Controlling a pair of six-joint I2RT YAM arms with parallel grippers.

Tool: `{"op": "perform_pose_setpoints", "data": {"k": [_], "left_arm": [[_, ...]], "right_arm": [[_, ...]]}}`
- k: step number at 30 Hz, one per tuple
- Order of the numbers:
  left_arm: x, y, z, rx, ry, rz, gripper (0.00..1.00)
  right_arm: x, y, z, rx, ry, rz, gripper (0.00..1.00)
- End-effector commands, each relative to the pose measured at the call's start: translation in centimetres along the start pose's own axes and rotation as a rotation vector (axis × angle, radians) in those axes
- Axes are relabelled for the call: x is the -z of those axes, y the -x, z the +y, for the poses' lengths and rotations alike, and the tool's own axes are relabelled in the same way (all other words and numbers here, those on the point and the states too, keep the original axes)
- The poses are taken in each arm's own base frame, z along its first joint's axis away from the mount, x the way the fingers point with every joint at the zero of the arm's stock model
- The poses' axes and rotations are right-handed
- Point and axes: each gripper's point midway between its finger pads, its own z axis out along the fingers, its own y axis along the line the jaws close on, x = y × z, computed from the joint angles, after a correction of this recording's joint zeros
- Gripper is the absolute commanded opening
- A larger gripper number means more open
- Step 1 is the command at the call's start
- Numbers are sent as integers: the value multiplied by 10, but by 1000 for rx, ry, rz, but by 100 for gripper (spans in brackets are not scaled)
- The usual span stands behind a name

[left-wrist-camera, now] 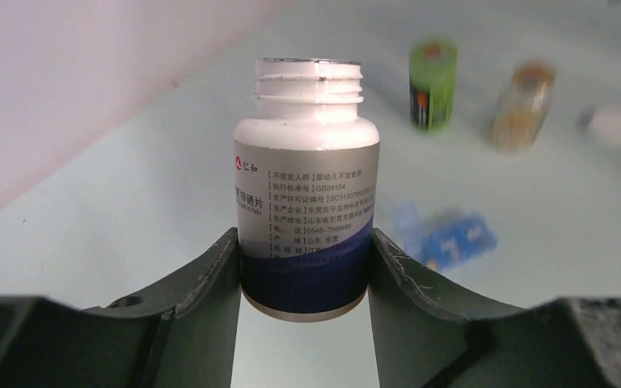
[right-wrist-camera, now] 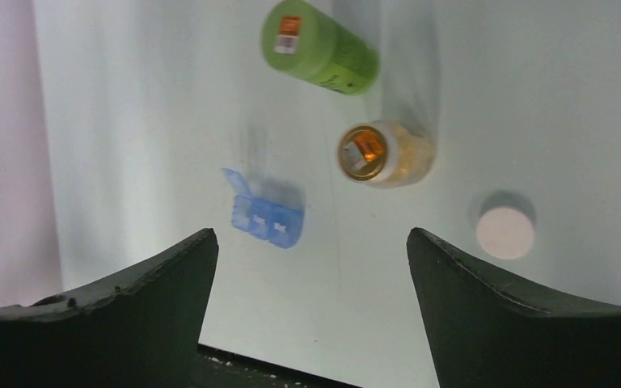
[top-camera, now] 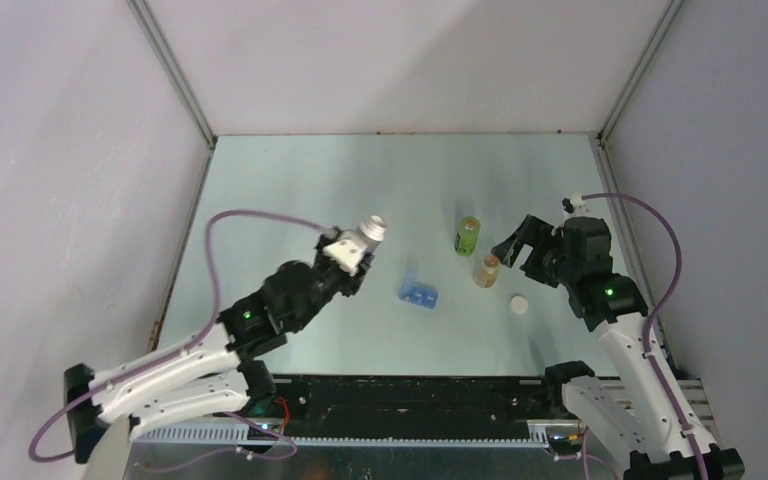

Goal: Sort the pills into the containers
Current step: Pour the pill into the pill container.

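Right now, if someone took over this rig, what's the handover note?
Left end effector: shut on the white bottle, which is uncapped and lifted off the table.
Right end effector: open, empty, above the table.
On the table: blue pill organizer with one lid flipped open; green bottle and amber bottle upright; white cap lying loose near the amber bottle.
Done: white bottle open and in hand.
Left: get pills into the organizer; none visible in it. The other two bottles are not yet handled.
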Motion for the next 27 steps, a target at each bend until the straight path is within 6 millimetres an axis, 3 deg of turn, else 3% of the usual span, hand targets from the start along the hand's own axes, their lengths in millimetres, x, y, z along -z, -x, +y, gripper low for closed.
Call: {"op": "perform_pose_setpoints", "data": {"k": [1,2,3,5,9,15,27], "left_arm": [[45,89,50,306,173,-502,0],[46,83,51,315,184,-515,0],[56,94,57,353,195,-584,0],[56,94,58,362,200,-619,0],[41,96,43,337,143,-586,0],[28,85,27,387,76,-560,0],[31,64,36,430,82,-539,0]], "right_arm": [[-1,1,-27,9,-130,-12,91],[-1,0,-33,3,-159,-10,90],[-2,-2,-37,-2,-181,-2,90],[-5,-7,-52,-11,-250,14,89],[-12,-23,-83,-31,-385,42,87],[-25,-50,-109,-50,-474,126,84],[-44,-92,-159,-114,-699,162,85]]}}
